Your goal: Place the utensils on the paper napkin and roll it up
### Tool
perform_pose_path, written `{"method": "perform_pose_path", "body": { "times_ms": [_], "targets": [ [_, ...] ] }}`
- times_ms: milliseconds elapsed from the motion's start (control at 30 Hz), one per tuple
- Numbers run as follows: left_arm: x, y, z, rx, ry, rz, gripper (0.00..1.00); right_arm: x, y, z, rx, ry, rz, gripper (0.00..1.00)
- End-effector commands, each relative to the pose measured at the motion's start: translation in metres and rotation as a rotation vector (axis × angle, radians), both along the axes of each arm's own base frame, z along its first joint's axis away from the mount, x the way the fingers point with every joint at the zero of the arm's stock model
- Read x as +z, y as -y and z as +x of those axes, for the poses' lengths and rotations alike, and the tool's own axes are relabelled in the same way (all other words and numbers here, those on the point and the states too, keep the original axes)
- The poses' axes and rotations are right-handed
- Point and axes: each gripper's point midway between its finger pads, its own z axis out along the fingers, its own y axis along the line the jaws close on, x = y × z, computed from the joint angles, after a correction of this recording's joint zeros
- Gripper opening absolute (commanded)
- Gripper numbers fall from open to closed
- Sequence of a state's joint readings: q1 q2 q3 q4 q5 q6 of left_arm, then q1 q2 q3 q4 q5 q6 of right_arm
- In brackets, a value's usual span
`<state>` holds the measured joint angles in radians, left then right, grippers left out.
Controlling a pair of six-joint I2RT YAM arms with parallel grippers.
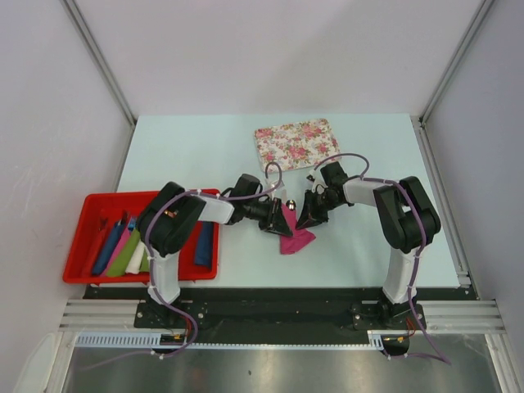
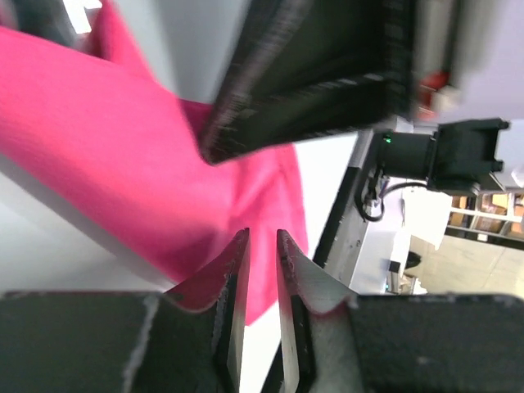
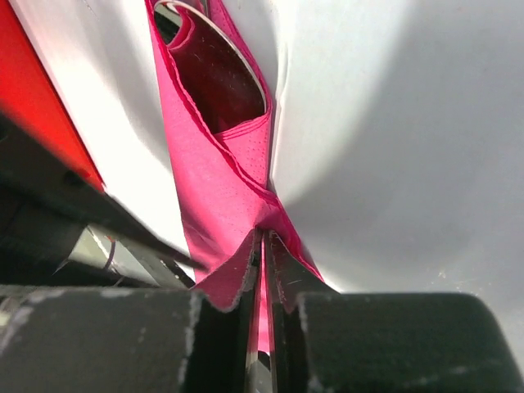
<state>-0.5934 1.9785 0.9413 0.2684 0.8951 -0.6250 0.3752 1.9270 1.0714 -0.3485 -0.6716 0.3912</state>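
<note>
Only wrist views tell: right end effector (image 3: 262, 242) pinches paper napkin (image 3: 214, 192); left end effector (image 2: 262, 242) seemingly slightly parted.

Pale table (image 1: 205, 147): floral mat (image 1: 296, 143) far centre; red tray (image 1: 82, 237) left edge; paper napkin (image 1: 296, 239) crumpled mid-table.

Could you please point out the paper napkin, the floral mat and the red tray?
paper napkin (image 1: 296, 238): top view, lower crumpled end
floral mat (image 1: 296, 143): top view, its middle
red tray (image 1: 97, 214): top view, bare back corner
</note>
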Motion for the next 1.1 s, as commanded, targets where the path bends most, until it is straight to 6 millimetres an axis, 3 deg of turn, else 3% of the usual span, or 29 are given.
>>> {"method": "perform_pose_path", "body": {
  "times_ms": [0,100,333,500,567,767,967,1067],
  "targets": [
    [0.037,0.006,-0.012,-0.067,0.117,-0.085,0.25,-0.024,0.009,-0.001,0.015,0.032,-0.100,0.08],
    [0.036,0.014,-0.026,-0.101,0.111,-0.088,0.25,-0.026,0.010,-0.002,0.018,0.033,-0.110,0.07],
    [-0.009,0.010,-0.031,-0.076,-0.012,0.006,0.20,-0.022,0.010,0.000,0.017,0.042,-0.108,0.07],
    [-0.030,0.003,-0.036,-0.065,-0.062,0.046,0.17,-0.007,0.006,0.008,0.004,0.073,-0.084,0.10],
    [-0.033,0.002,-0.036,-0.060,-0.076,0.049,0.15,0.001,0.004,0.014,-0.006,0.086,-0.070,0.13],
    [-0.038,0.000,-0.035,-0.054,-0.085,0.059,0.14,0.025,0.003,0.044,-0.059,0.145,-0.035,0.37],
    [-0.037,0.001,-0.033,-0.051,-0.077,0.057,0.14,0.016,0.002,0.060,-0.061,0.165,-0.083,0.41],
    [-0.035,0.002,-0.033,-0.054,-0.072,0.054,0.14,0.005,0.001,0.058,-0.041,0.148,-0.111,0.41]
  ]
}}
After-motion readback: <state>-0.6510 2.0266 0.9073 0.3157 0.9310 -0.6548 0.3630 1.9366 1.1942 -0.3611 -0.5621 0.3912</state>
